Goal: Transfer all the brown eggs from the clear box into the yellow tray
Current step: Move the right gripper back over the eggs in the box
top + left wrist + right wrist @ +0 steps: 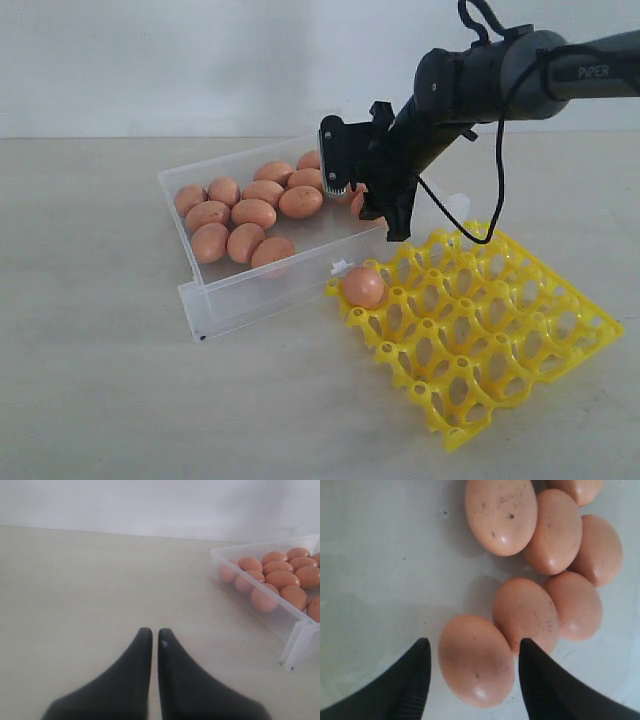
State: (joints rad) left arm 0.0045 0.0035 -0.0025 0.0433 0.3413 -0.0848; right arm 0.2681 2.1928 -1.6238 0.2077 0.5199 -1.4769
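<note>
Several brown eggs (253,213) lie in the clear box (260,290). One more brown egg (363,287) sits in the far left corner cup of the yellow tray (520,330). My right gripper (385,215) hangs over the box's right end. In the right wrist view that gripper (472,647) is open, its fingers straddling one egg (475,675) with a gap at each side, and more eggs (502,512) lie beyond. My left gripper (154,632) is shut on nothing, well above the bare table, with the box (295,630) and its eggs (282,579) some way off.
The tray lies tilted against the box's right front corner. The box has a small white latch tab (342,266) by the tray. Bare beige tabletop (100,380) spreads left of and in front of the box. A pale wall stands behind.
</note>
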